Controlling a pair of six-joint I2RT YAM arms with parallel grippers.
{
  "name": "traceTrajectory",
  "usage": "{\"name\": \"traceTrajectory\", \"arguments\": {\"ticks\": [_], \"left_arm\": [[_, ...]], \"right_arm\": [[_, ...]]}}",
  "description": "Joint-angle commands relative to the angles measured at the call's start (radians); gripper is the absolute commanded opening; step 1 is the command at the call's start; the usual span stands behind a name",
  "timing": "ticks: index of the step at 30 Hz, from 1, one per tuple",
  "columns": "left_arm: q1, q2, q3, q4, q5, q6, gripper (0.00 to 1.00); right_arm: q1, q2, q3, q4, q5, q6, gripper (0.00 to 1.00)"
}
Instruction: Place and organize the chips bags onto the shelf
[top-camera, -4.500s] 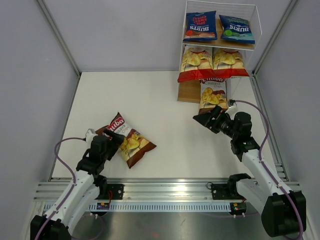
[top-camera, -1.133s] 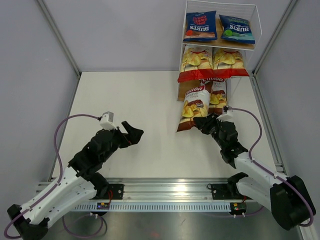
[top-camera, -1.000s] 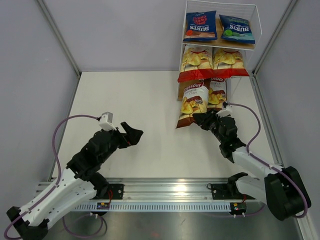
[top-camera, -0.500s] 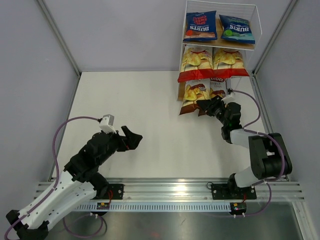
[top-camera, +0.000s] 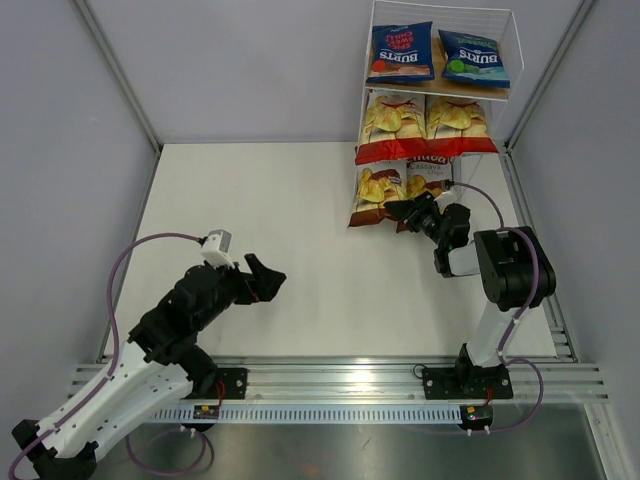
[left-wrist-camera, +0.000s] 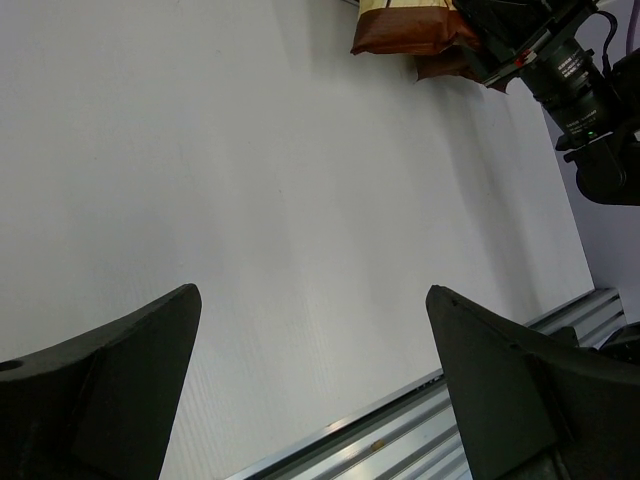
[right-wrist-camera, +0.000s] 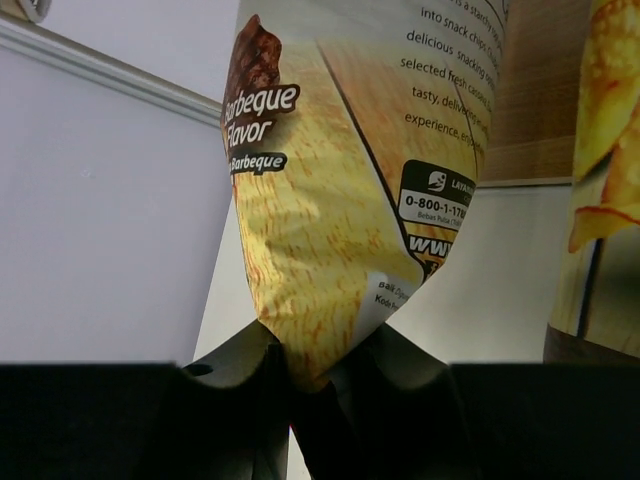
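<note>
Five chips bags (top-camera: 400, 50) sit on the far-right-corner shelf (top-camera: 437, 78); right gripper (top-camera: 402, 212) pinches the sixth bag (top-camera: 375, 190), unreleased; left gripper (top-camera: 268, 278) gapes empty.

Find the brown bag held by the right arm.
Top view, far right: brown bag at the shelf's lowest tier, left of its twin, pinched by the right pincer.

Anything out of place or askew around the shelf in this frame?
One thing stands out. The brown Chuba bag at the bottom left of the shelf leans sideways, not square with the second brown bag beside it. Its lower edge is pinched in the right gripper. The Burts bags and red-and-white bags sit in neat pairs.
</note>
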Motion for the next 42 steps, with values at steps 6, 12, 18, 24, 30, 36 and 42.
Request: {"name": "traceTrajectory", "arguments": {"ticks": [6,12,18,24,30,36,42], "left_arm": [[0.003,-0.02,-0.025,0.009,0.021,0.023,0.99],[0.003,-0.017,-0.047,0.032,0.027,0.012,0.99],[0.003,-0.012,-0.06,0.042,0.038,0.009,0.99],[0.003,-0.018,-0.079,0.052,0.033,0.005,0.99],[0.001,-0.001,-0.093,0.078,0.049,-0.008,0.99],[0.003,-0.02,-0.1,0.068,0.045,-0.008,0.99],[0.003,-0.043,-0.11,0.052,0.032,-0.005,0.99]], "right_arm": [[-0.039,0.077,0.042,0.157,-0.013,0.107,0.05],[-0.065,0.1,0.059,0.096,-0.032,0.136,0.04],[-0.097,0.121,0.062,0.017,-0.026,0.166,0.04],[-0.102,0.105,0.052,-0.067,0.005,0.218,0.04],[-0.103,0.16,0.022,0.075,-0.009,0.392,0.04],[-0.103,0.261,0.055,0.174,-0.044,0.516,0.03],[-0.102,0.31,0.036,0.243,0.006,0.634,0.03]]}}
